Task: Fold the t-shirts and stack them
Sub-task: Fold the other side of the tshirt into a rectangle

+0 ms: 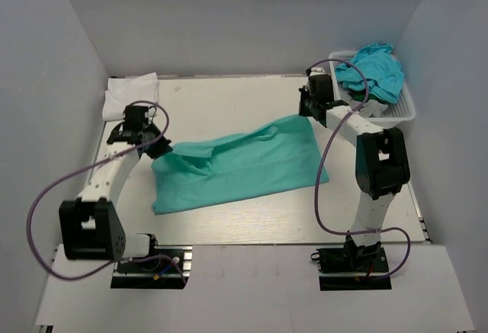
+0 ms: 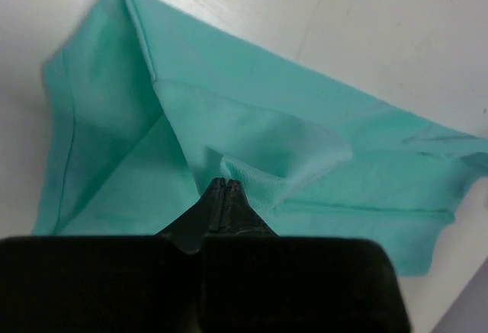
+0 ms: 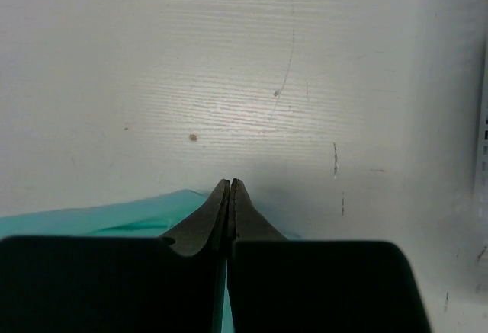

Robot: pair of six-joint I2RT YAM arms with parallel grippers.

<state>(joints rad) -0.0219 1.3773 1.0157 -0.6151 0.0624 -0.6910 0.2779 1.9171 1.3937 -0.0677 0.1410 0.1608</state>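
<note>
Right wrist view: mint sea-green cloth t-shirt largely hidden behind right end effector. Overhead view: turquoise-blue cloth heap in white plastic lattice basket, shirt count indiscernible.

The end effector has its two dark fingers pressed together, pinching the edge of the mint t-shirt, whose hem rises toward the tips. Beyond the tips the white surface lies bare, marked by thin scratches and a small brown spot.
</note>
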